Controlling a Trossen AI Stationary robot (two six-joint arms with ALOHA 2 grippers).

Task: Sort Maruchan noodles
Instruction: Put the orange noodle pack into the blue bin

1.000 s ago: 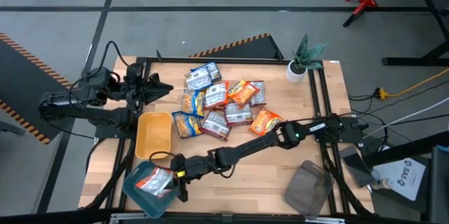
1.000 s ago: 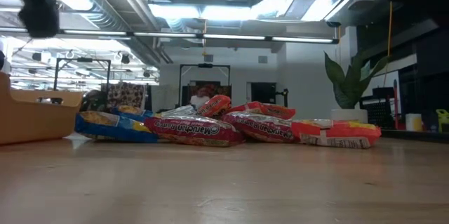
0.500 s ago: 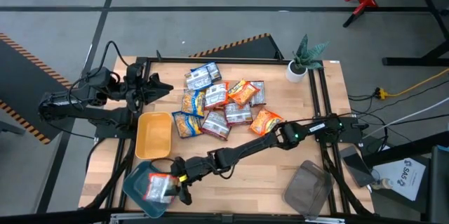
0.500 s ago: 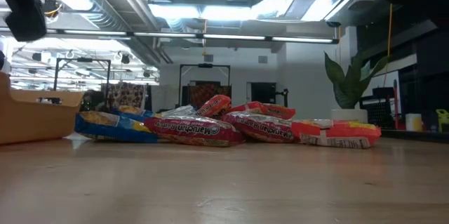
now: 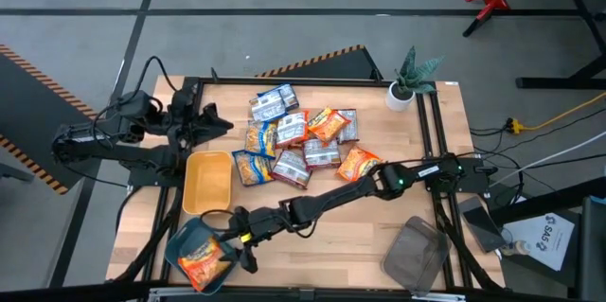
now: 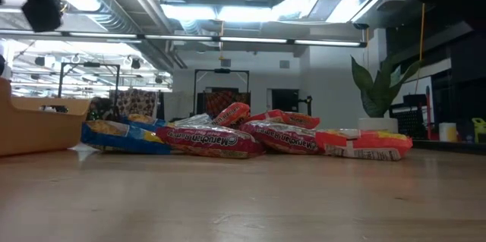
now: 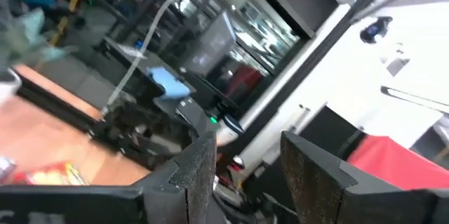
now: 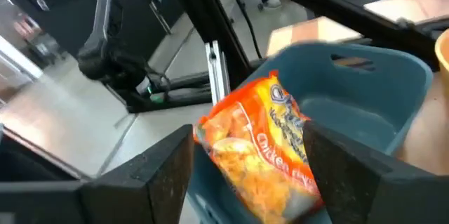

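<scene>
Right gripper [image 5: 239, 248] hangs over the near-left corner of the table, right arm stretched across from the right side. Fingers [image 8: 151, 175] stand apart w/ nothing clamped. Orange noodle packet [image 5: 201, 264] lies just under and ahead of them, tilted, inside the teal tray [image 5: 180, 242]; in the right wrist view it fills the gap betw. the two fingers but whether it touches either can't be told. Yellow tray [image 5: 208, 181] sits just behind the teal one, grey tray [image 5: 415, 256] at the near-right corner.

Rest of the noodle packets [image 5: 294, 141] sit in a loose pile mid-table toward the back: orange, blue-and-silver, red-brown ones, some overlapping. Low view shows the same pile [image 6: 228, 136] lying flat on the wood, yellow tray's wall [image 6: 34, 124] at the edge.

Table [image 5: 379, 217] is light wood w/ a dark frame. Potted plant [image 5: 409, 79] at the back-right corner. Grey floor around, black-and-orange hazard tape strips, red stand far off. Low view: ceiling light strips and racks beyond the table.

Left gripper [image 5: 216, 122] waits at the back-left edge of the table, above the yellow tray's far end; fingers [image 7: 189, 171] apart, holding nothing.
</scene>
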